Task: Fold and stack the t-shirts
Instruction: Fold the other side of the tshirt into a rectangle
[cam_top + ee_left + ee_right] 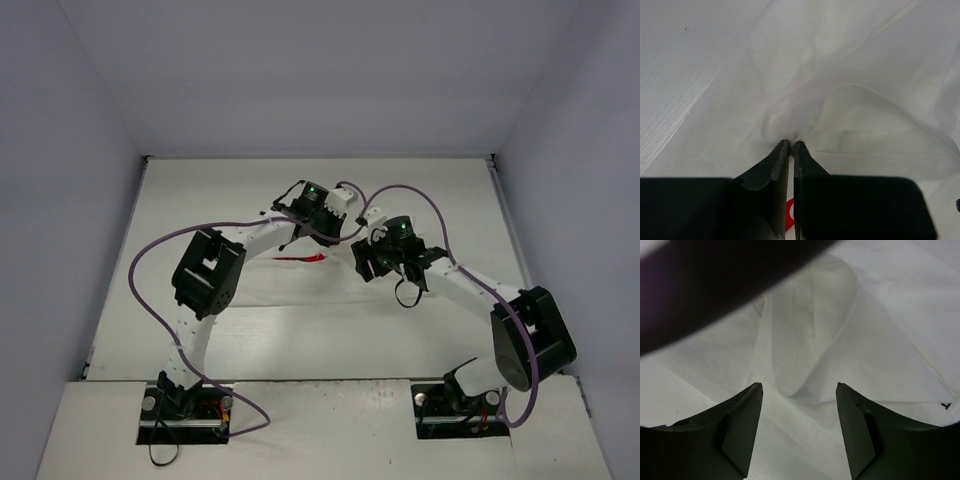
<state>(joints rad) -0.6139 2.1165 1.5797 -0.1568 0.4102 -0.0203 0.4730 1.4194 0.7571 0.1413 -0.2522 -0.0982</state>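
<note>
The white t-shirt (325,295) lies spread on the white table, its red print (305,258) showing between the arms. My left gripper (337,242) is shut on a pinch of the shirt's thin fabric (805,107), which rises in a peak from the fingertips (791,143). A hemmed edge (880,155) runs to the right of them and a bit of red print (789,215) shows between the fingers. My right gripper (368,262) hangs open just above a raised fold of the shirt (800,365); the fold sits between and beyond the fingers (799,386), untouched.
A dark blurred shape (715,285) crosses the top left of the right wrist view. Purple cables (150,260) loop beside both arms. Grey walls (60,200) close in the table on the left, right and back.
</note>
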